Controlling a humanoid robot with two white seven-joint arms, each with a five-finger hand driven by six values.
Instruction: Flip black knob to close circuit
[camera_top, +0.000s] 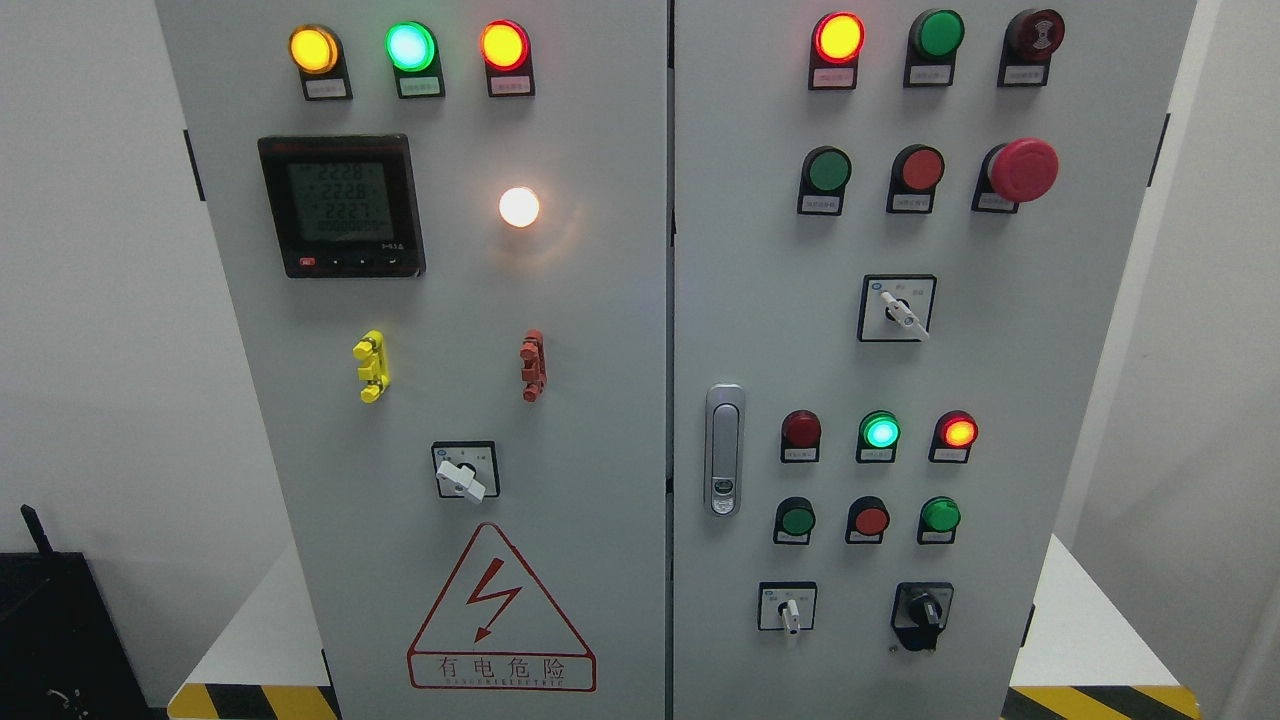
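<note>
The black knob (923, 612) sits low on the right door of a grey electrical cabinet (600, 400), on a black-edged light square plate, its handle pointing roughly straight down. A white-handled switch (789, 610) is to its left. No robot hand or arm shows in the head view.
The right door carries lit red (838, 37), green (880, 432) and orange (959, 432) lamps, a red mushroom button (1024, 169), a white rotary switch (899, 311) and a door latch (724, 450). The left door has a meter (341, 205), a white switch (463, 478) and a warning triangle (498, 610).
</note>
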